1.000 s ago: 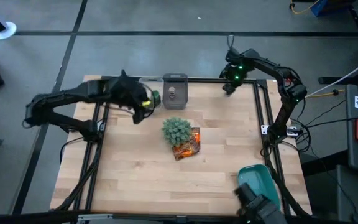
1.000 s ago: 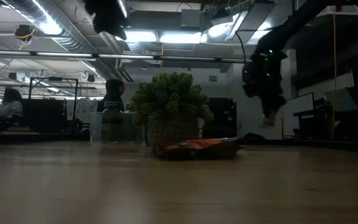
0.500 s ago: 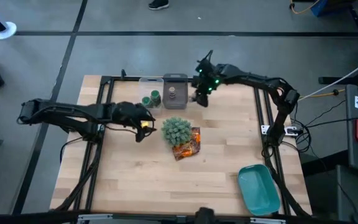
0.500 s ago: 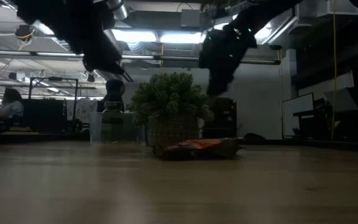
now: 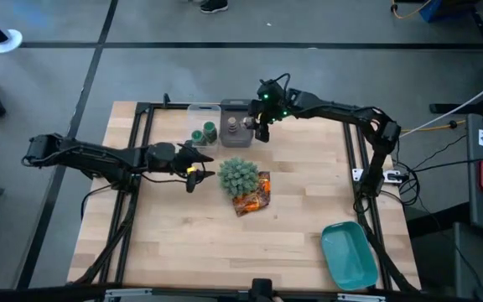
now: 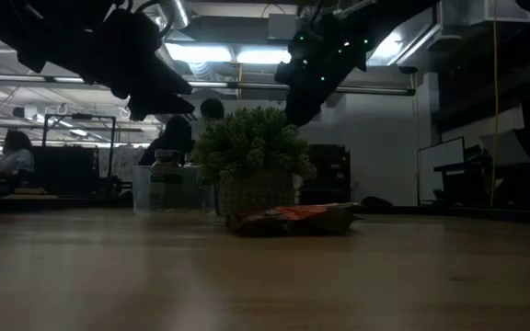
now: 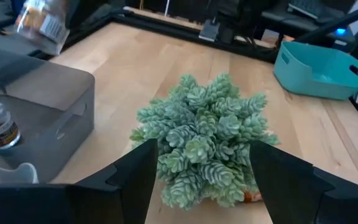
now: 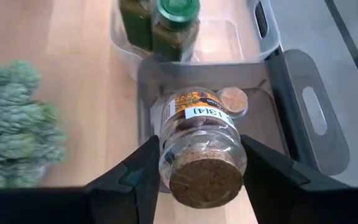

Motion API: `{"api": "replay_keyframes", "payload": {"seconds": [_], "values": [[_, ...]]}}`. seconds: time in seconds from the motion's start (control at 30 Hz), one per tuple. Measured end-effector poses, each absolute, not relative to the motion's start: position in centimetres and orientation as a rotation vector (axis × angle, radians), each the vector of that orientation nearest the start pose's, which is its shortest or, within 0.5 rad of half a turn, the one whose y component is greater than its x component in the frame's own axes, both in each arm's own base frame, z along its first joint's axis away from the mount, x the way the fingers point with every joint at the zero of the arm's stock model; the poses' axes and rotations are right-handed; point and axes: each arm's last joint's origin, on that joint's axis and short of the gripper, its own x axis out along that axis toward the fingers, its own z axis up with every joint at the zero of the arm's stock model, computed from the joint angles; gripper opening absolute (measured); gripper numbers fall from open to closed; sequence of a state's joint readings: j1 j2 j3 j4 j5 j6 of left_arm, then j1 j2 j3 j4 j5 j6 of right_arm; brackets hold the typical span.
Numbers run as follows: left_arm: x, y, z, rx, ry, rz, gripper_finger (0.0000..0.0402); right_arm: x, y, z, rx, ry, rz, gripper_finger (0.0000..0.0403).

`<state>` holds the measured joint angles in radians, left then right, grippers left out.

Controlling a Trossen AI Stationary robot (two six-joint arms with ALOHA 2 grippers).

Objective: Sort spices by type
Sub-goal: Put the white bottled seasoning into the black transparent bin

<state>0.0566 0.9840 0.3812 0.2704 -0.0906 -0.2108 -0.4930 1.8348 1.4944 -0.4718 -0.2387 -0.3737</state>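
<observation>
Right hand clamped on a grey-brown spice jar, carried above the grey bin at the bench's far edge. One more grey-brown jar standing inside that bin; two green jars upright in the clear bin just beside it. Left hand spread apart, empty, hovering near the spiky plant ball mid-bench. Jar probably light, rigid, smooth-walled and slippery, likely breakable if dropped; best gripped across the body, below the lid.
</observation>
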Motion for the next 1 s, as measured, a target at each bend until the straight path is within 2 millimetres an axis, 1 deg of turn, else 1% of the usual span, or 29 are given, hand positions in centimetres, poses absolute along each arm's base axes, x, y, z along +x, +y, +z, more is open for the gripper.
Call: {"api": "replay_keyframes", "payload": {"seconds": [0.13,0.23,0.3,0.43,0.57,0.7,0.87,1.0], "values": [[20.1,1.4,20.3,-0.202,0.309,0.182,0.0239,36.9,-19.0,24.8,-0.057,0.803,-0.09,0.0189],[20.1,1.5,20.3,-0.201,0.306,0.191,0.0239,37.7,-19.4,24.0,-0.045,0.829,-0.084,0.019],[20.1,1.5,20.3,-0.2,0.306,0.195,0.0239,38.4,-19.8,23.9,-0.035,0.853,-0.079,0.019],[20.1,1.5,20.3,-0.199,0.304,0.207,0.0239,40.0,-20.7,24.4,-0.026,0.922,-0.1,0.019],[20.1,1.5,20.3,-0.198,0.306,0.207,0.0239,40.7,-21.3,24.2,0.004,1.068,-0.113,0.0191],[20.0,1.5,20.2,-0.198,0.312,0.208,0.0239,41.3,-21.7,23.1,0.023,1.152,-0.113,0.0191],[20.0,1.5,20.2,-0.189,0.314,0.206,0.0239,41.9,-22.0,20.6,0.037,1.186,-0.103,0.0192],[20.0,1.5,20.2,-0.179,0.315,0.204,0.0239,42.2,-22.2,19.7,0.041,1.199,-0.098,0.0192]]}}
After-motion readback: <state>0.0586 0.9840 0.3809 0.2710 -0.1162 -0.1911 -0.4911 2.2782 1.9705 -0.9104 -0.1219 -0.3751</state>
